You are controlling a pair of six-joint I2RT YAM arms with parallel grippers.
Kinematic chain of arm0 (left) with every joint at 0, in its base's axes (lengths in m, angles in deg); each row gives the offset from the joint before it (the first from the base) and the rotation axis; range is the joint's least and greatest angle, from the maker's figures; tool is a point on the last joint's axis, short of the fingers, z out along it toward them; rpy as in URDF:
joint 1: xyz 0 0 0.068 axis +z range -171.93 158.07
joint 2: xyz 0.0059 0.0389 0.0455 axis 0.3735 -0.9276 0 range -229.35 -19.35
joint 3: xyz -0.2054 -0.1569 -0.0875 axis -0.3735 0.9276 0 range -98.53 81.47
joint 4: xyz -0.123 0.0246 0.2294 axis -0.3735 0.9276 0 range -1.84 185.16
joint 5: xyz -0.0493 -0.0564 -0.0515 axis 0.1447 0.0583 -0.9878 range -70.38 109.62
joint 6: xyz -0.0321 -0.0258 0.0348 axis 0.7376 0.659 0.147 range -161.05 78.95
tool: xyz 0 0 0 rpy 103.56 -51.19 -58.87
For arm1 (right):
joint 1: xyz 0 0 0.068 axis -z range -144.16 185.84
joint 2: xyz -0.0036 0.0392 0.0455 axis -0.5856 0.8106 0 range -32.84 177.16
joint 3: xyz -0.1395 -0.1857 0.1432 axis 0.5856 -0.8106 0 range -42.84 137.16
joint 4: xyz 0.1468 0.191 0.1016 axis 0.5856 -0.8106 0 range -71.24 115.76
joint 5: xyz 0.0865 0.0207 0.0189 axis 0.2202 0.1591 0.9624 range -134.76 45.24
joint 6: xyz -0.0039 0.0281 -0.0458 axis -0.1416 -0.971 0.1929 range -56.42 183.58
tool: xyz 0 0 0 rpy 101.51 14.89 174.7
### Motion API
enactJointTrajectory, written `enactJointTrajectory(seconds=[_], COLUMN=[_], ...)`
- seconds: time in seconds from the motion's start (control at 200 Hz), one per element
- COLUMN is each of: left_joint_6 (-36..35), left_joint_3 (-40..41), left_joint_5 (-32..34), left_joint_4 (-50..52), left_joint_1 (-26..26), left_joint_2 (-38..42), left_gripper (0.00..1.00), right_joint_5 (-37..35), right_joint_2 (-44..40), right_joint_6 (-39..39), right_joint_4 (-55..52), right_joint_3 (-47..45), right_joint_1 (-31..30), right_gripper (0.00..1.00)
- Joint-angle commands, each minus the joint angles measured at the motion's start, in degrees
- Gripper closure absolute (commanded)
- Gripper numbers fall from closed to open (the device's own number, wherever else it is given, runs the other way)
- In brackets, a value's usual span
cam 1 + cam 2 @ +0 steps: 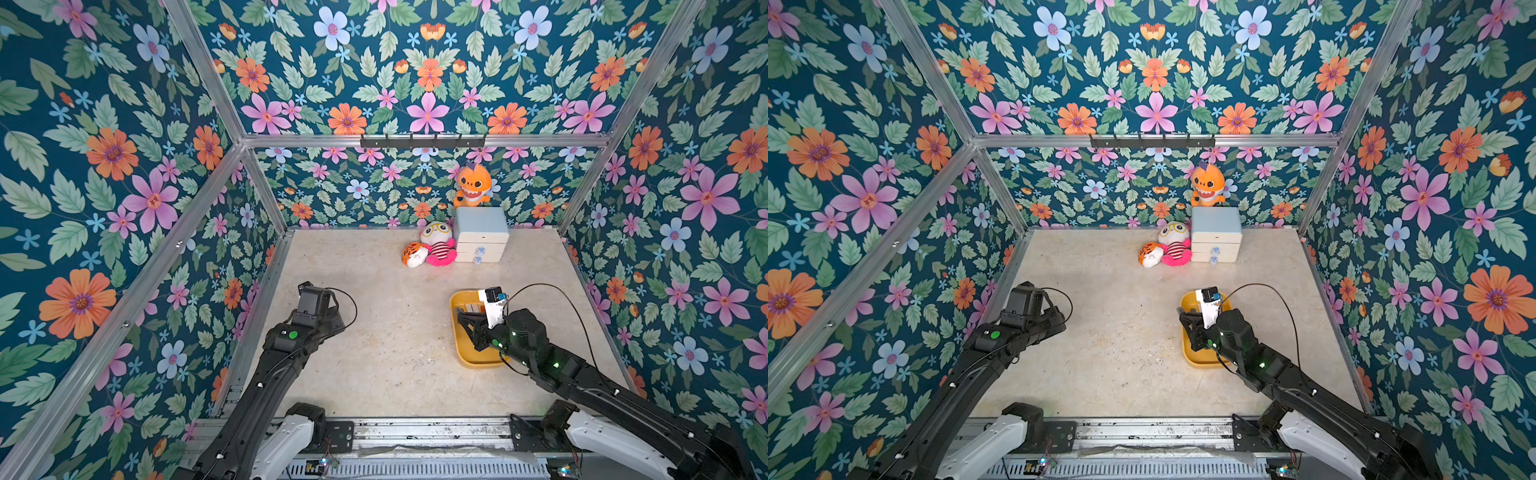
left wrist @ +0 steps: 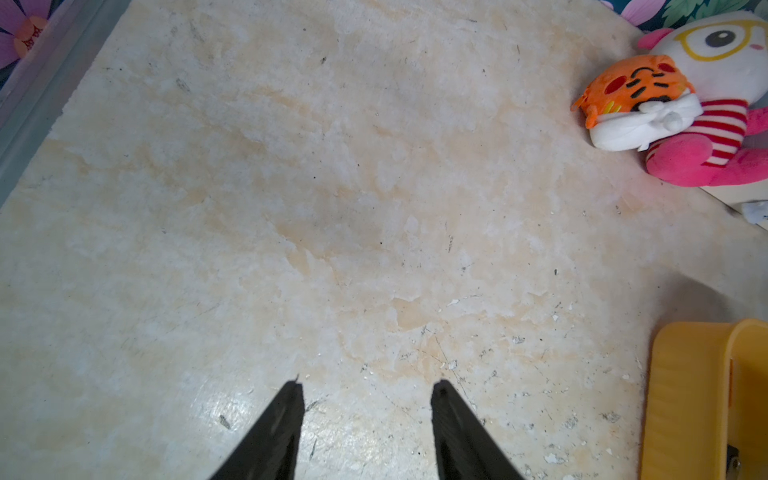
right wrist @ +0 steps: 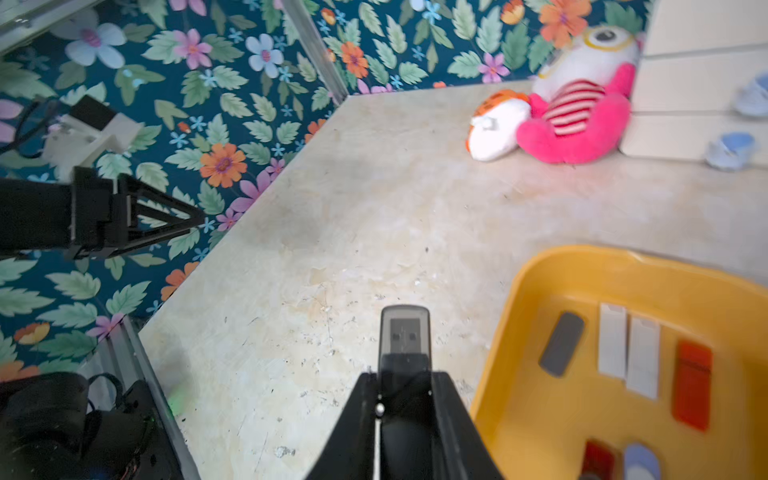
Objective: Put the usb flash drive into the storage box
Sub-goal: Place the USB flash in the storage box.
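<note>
My right gripper [image 3: 405, 376] is shut on a usb flash drive [image 3: 405, 336] with a clear grey cap that sticks out past the fingertips. In both top views the right gripper [image 1: 460, 313] hangs over the left part of the yellow storage box [image 1: 459, 340] [image 1: 1187, 351]. Its rim [image 3: 536, 286] lies just beside the held drive. Several other flash drives lie inside it: a grey one [image 3: 562, 344], two white ones [image 3: 611, 340] and a red one [image 3: 693, 384]. My left gripper [image 2: 369, 386] is open over bare table, well left of the box [image 2: 685, 395].
A pale blue-and-white drawer cabinet [image 1: 481, 235] stands at the back with an orange plush [image 1: 473, 185] on top. A pink-and-white plush [image 1: 437, 246] and a small tiger plush [image 1: 414, 254] lean beside it. Floral walls with metal rails enclose the table.
</note>
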Motion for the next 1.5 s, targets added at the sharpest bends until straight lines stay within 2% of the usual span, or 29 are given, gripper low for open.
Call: enactJointTrajectory(seconds=[0.0, 0.155, 0.38, 0.605, 0.815, 0.92, 0.97, 1.03, 1.145, 1.275, 1.37, 1.495], left_joint_6=[-0.5, -0.4, -0.4, -0.5, -0.5, -0.6, -0.6, -0.6, -0.6, -0.6, -0.6, -1.2], left_joint_3=[-0.1, 0.0, 0.0, 0.0, 0.2, 0.1, 0.1, 0.1, 0.1, 0.0, -0.3, -0.6], left_joint_5=[-0.4, -0.2, -0.3, -0.4, -0.5, -0.6, -0.7, -0.3, 0.0, -0.2, -0.5, -1.7], left_joint_4=[-0.4, -0.5, -0.5, -0.5, -0.7, -0.7, -0.7, -0.6, -0.6, -0.6, -0.5, -1.1], left_joint_1=[0.0, 0.0, 0.0, 0.0, -0.4, -0.5, -0.6, -0.7, -0.8, -0.8, -0.8, -0.7], left_joint_2=[-0.2, 0.0, -0.5, -0.5, -0.3, -0.5, -0.5, -0.4, 0.4, 0.2, -0.6, -0.9], left_gripper=[0.45, 0.45, 0.45, 0.44, 0.44, 0.42, 0.39, 0.29, 0.18, 0.03, 0.01, 0.01], right_joint_5=[-2.1, -3.1, -3.2, -3.5, -4.9, -4.7, -5.0, -5.0, -5.4, -6.7, -7.4, -8.8], right_joint_2=[-0.5, 5.6, 14.8, 23.1, 28.3, 29.7, 29.7, 29.4, 28.1, 24.9, 22.4, 18.8], right_joint_6=[-8.8, -12.9, -16.9, -17.2, -17.6, -17.9, -18.3, -18.5, -18.4, -18.0, -17.1, -13.7], right_joint_4=[-8.3, -13.6, -14.1, -12.3, -11.2, -11.0, -11.0, -11.5, -14.4, -17.3, -19.2, -22.4], right_joint_3=[-1.3, -0.4, 1.5, 4.1, 5.5, 6.1, 6.3, 6.6, 7.9, 8.8, 9.5, 11.8], right_joint_1=[1.3, 1.9, 2.0, 2.0, 2.0, 2.1, 2.0, 2.0, 2.0, 2.0, 2.0, 2.0], right_gripper=[0.94, 0.95, 0.96, 0.96, 0.93, 0.88, 0.84, 0.77, 0.65, 0.56, 0.52, 0.51])
